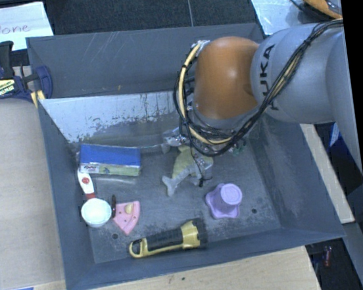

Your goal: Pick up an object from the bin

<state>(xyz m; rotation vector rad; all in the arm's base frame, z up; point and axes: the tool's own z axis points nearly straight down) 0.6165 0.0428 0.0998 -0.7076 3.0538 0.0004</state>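
Observation:
My gripper [199, 164] pokes out from under the arm's orange cover near the middle of the bin. It is low over a grey and pale yellow toy fish [177, 173], right at the toy's upper right end. Whether the toy is gripped cannot be made out. A purple cup-shaped thing [224, 200] lies just below and to the right of the gripper. A black and yellow flashlight [167, 240] lies along the bin's front edge.
At the left of the bin are a blue box [110, 158], a small red and white bottle [85, 182], a white ball [96, 212] and a pink wedge [127, 216]. The arm and its cables cover the bin's upper right.

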